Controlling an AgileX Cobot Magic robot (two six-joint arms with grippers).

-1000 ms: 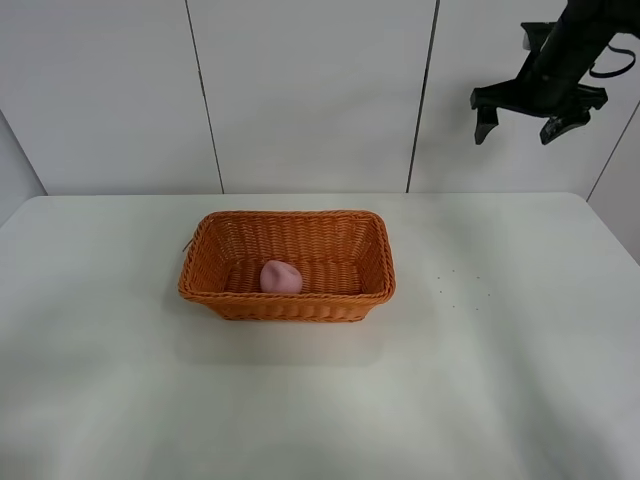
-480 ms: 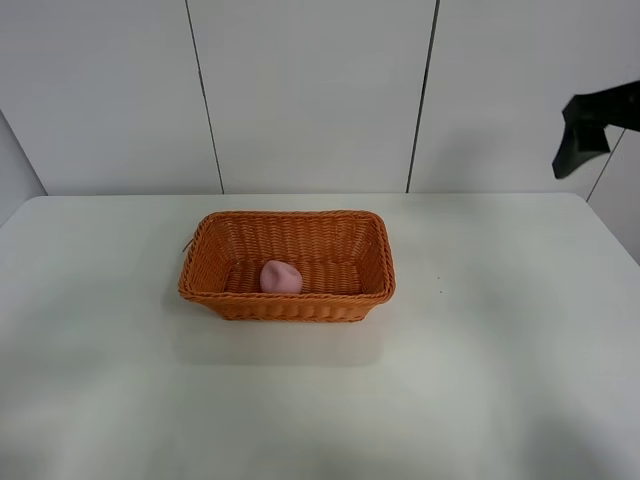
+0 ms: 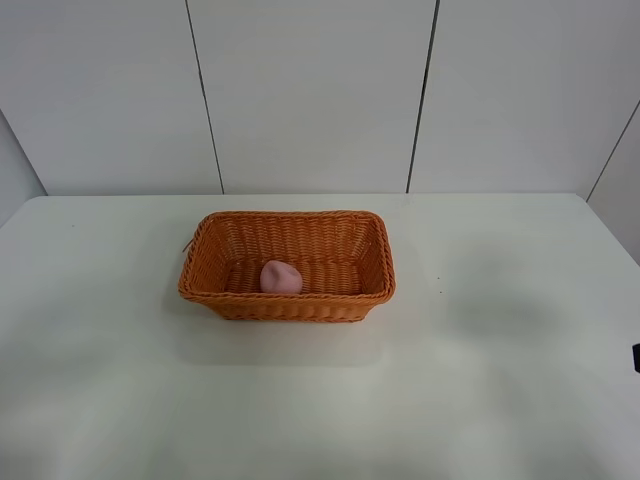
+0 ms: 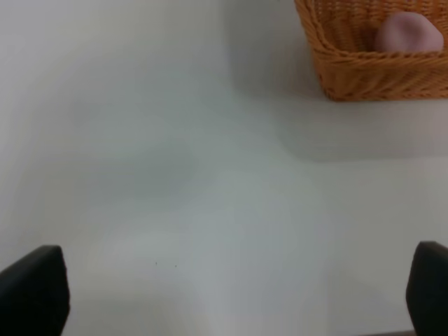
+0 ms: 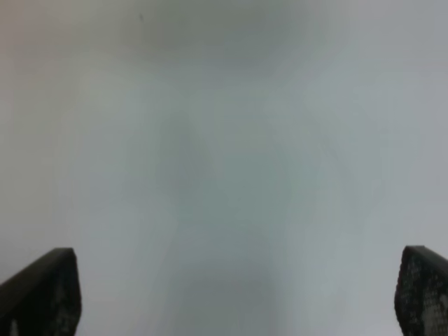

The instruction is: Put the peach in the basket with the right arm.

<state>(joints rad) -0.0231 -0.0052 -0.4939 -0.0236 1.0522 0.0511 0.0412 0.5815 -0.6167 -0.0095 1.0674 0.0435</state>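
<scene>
The pale-pink peach lies inside the orange-brown wicker basket, near its front wall, left of the middle. The left wrist view catches the peach and a corner of the basket too. My right gripper is open over bare white table, its dark fingertips far apart with nothing between them. My left gripper is open as well, its fingertips wide apart above the table short of the basket. In the exterior high view neither gripper shows, only a dark sliver at the right edge.
The white table stretches on all sides of the basket, with a panelled white wall behind it. A soft shadow lies on the table right of the basket.
The right arm, high at the upper right a second ago, has swung right and out of the exterior view. Basket and peach have not moved.
</scene>
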